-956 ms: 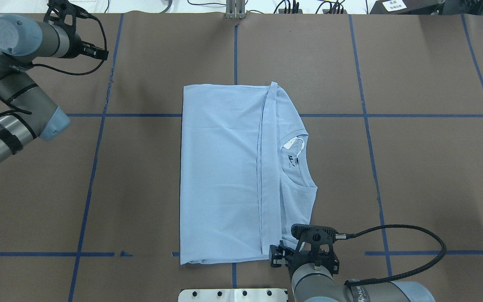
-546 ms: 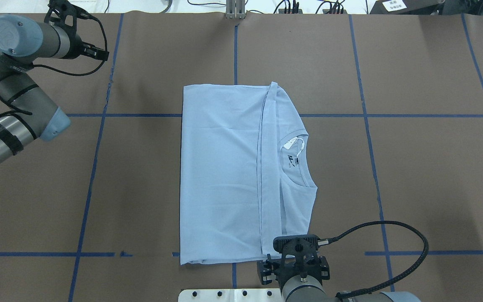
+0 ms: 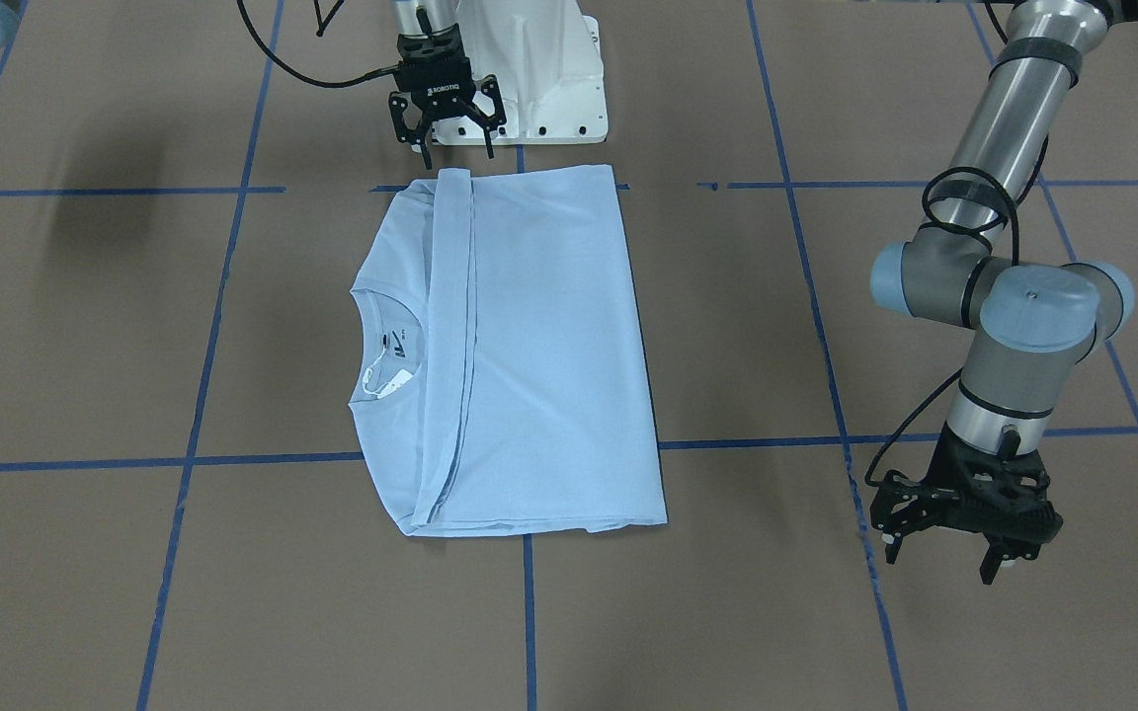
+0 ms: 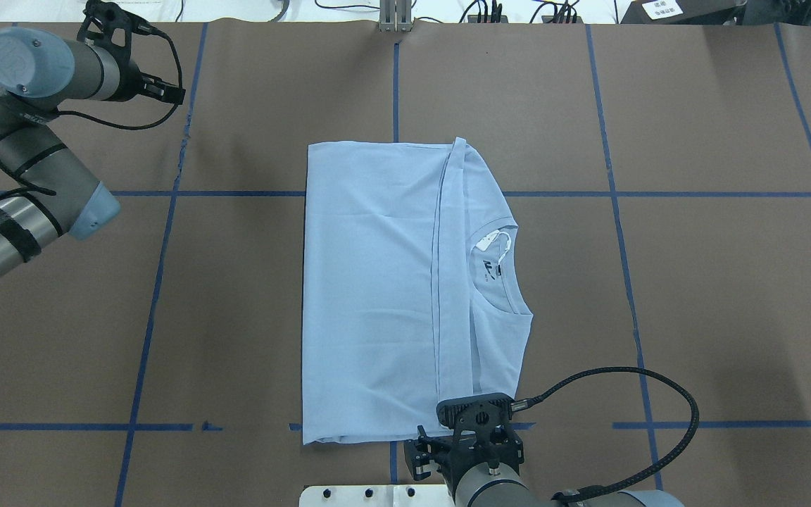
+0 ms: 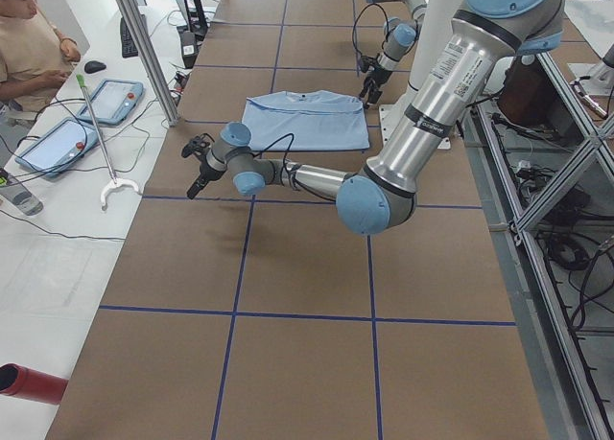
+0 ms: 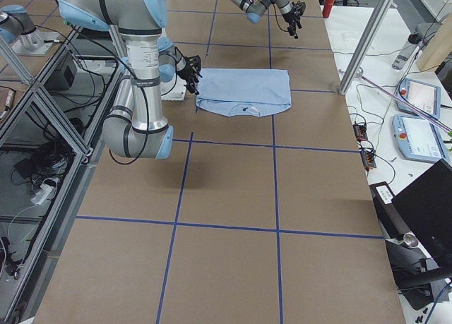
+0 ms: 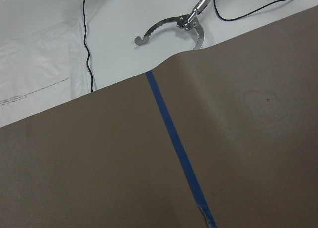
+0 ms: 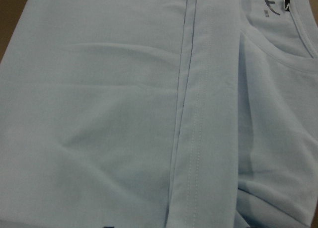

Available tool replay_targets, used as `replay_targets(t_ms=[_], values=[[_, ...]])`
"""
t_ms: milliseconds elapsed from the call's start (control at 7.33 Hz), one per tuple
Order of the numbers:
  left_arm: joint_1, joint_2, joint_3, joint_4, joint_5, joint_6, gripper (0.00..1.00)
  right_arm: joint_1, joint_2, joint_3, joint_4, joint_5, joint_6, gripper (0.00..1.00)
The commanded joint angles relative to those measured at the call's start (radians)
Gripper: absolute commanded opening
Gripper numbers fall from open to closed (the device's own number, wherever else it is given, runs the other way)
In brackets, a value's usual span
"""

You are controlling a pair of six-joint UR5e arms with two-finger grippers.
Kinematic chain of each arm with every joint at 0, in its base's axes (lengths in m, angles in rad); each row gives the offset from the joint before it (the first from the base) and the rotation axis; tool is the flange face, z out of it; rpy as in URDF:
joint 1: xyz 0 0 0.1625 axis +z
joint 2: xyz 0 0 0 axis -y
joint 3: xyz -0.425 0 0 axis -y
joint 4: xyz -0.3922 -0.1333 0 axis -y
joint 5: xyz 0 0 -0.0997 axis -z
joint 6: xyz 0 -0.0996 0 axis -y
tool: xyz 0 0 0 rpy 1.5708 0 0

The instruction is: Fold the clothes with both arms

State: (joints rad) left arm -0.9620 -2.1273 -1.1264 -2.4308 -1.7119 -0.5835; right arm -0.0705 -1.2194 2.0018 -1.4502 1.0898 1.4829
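counter (image 4: 729, 317) was covered in brown paper, gridded with blue tape (image 4: 659, 193). Folded light blue T-shirt (image 4: 370, 296) lay flat mid-counter. White base plate (image 3: 549, 89) sat at the robot-side edge.

A toothed grabber claw (image 7: 171, 29) is spotted on the white surface (image 7: 124, 54) beyond the left gripper (image 3: 937, 553), a plastic bag (image 7: 39, 59) alongside; blue tape (image 7: 174, 138) is laid across brown paper (image 7: 248, 138) below it.

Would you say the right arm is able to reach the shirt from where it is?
Probably yes: the right gripper hangs open beside the edge of the shirt, with nothing between them.
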Motion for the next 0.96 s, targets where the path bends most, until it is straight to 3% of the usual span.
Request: replay_targets(t_ms=[0, 273, 819], values=[[0.0, 0.001, 0.002, -0.001, 0.0, 0.001, 1.0, 0.003, -0.005, -0.008, 0.002, -0.007, -0.009, 0.8], [0.0, 0.0, 0.001, -0.001, 0.0, 0.001, 1.0, 0.011, -0.011, -0.008, 0.002, -0.021, -0.099, 0.66], [0.0, 0.001, 0.002, -0.001, 0.0, 0.001, 1.0, 0.008, -0.014, -0.009, 0.002, -0.021, -0.28, 0.55]])
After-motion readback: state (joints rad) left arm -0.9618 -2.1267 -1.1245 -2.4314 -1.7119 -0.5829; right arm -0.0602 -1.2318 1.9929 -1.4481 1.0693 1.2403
